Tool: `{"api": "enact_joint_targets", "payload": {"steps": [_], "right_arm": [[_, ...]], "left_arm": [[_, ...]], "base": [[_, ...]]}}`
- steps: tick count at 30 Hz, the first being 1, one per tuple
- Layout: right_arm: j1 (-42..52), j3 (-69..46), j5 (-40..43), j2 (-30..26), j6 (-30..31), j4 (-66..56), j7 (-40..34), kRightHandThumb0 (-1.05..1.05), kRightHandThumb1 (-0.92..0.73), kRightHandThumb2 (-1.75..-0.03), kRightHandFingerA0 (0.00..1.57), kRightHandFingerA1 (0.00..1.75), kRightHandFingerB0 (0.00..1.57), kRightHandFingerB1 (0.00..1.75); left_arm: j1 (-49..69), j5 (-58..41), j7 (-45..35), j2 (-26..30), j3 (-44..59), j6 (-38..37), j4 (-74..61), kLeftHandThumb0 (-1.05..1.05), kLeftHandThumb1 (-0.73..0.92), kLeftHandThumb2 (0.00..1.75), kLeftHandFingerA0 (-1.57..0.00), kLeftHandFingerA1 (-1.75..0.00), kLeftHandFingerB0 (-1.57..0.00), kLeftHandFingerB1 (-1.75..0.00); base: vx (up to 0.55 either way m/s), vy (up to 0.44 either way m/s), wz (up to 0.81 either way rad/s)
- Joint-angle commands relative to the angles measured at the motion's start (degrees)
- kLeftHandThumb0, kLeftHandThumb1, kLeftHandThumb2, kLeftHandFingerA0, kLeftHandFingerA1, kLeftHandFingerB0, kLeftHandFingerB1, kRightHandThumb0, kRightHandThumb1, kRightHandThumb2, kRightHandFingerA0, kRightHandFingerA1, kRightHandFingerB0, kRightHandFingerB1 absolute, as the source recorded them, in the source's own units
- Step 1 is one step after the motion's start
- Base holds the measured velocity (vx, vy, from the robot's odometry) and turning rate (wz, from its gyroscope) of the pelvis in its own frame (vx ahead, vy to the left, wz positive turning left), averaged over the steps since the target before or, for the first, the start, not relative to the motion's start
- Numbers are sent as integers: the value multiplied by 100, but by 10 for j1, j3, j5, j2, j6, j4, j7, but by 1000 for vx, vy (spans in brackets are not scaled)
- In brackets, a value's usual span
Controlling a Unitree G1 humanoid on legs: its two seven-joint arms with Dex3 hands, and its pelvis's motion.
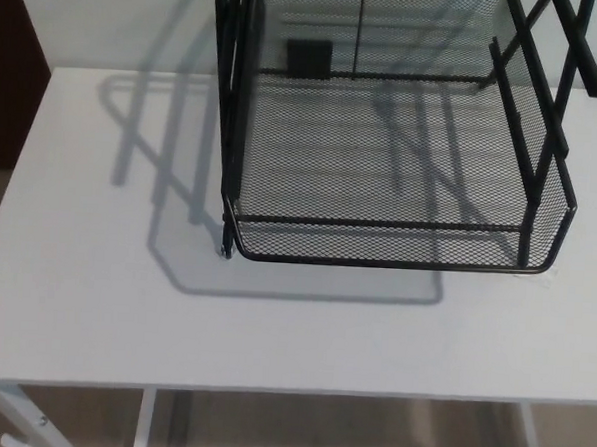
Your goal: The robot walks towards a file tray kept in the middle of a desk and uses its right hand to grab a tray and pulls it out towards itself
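Desk: white desk (273, 332), black mesh file tray (393, 148) standing mid-desk, toward its far side.
Hands: neither robot hand shows in the head view; finger state unknown.
Advice: right hand should hook the bottom tray's front rim (387, 260), then pull straight back.

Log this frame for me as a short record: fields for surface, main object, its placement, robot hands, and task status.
surface: white desk, front edge towards the camera
main object: black wire-mesh file tray in an upright black frame
placement: on the desk, right of centre in the head view, its front rim facing the camera; top cut off by the picture edge
shadow: falls on the desk to the left of and in front of the tray
robot hands: neither in view
task status: tray not yet grasped
below desk: white legs and tan floor
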Motion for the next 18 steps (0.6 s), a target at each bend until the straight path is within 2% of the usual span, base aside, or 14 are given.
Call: {"api": "enact_joint_targets", "payload": {"steps": [1,2,3,5,6,7,8,10,12,14,15,18], "right_arm": [[97,15,21,-31,12,-132,53,-54,-47,-87,73,72,51,62],[130,16,31,-40,5,-173,66,-56,-47,-87,72,72,53,62],[152,14,47,-45,5,-204,75,-49,-60,-58,75,61,63,55],[208,1,76,-61,25,-286,90,-52,-60,-58,76,60,64,55],[265,-30,125,-78,4,-354,112,-52,-62,-58,80,62,68,56],[299,-52,157,-83,2,-397,120,-58,-49,-90,78,74,63,66],[328,-87,203,-93,-29,-433,139,-56,-49,-90,78,74,64,67],[364,-134,250,-98,-50,-481,150,-57,-48,-91,83,74,68,68],[391,-204,326,-97,-109,-533,162,-59,-50,-92,86,73,72,69],[391,-241,352,-88,-152,-554,157,-58,-51,-93,87,72,74,69],[393,-255,370,-74,-174,-573,144,-54,-64,-59,95,57,79,54],[371,-284,389,-57,-195,-604,110,-55,-64,-59,98,63,81,56]], "left_arm": [[-6,12,4,18,1,-3,-5,-70,68,62,-58,-40,-48,-35],[-8,14,4,20,1,-2,-7,-70,68,62,-58,-40,-48,-35],[-10,14,2,22,0,-1,-8,-70,69,61,-58,-40,-49,-35],[-16,17,2,25,-1,1,-8,-71,68,61,-58,-40,-48,-35],[-18,15,-1,27,0,2,-6,-71,68,62,-57,-40,-48,-36],[-20,15,-2,28,0,-1,0,-71,68,62,-57,-40,-48,-35],[-23,14,-5,29,0,-3,5,-71,69,61,-57,-39,-49,-35],[-24,14,-6,30,0,-3,8,-72,68,62,-57,-39,-48,-35],[-27,12,-8,32,2,1,10,-72,68,62,-56,-40,-48,-35],[-28,12,-9,32,1,1,11,-72,68,61,-56,-39,-48,-35],[-28,10,-10,31,1,2,9,-72,67,61,-57,-39,-48,-35],[-35,12,-9,31,0,4,11,-70,68,61,-57,-39,-48,-35]], "base": [[0,0,0],[0,0,0],[0,0,0],[0,0,0],[0,0,0],[0,0,0],[0,0,0],[0,0,0],[0,0,0],[0,0,0],[0,0,0],[0,0,0]]}}
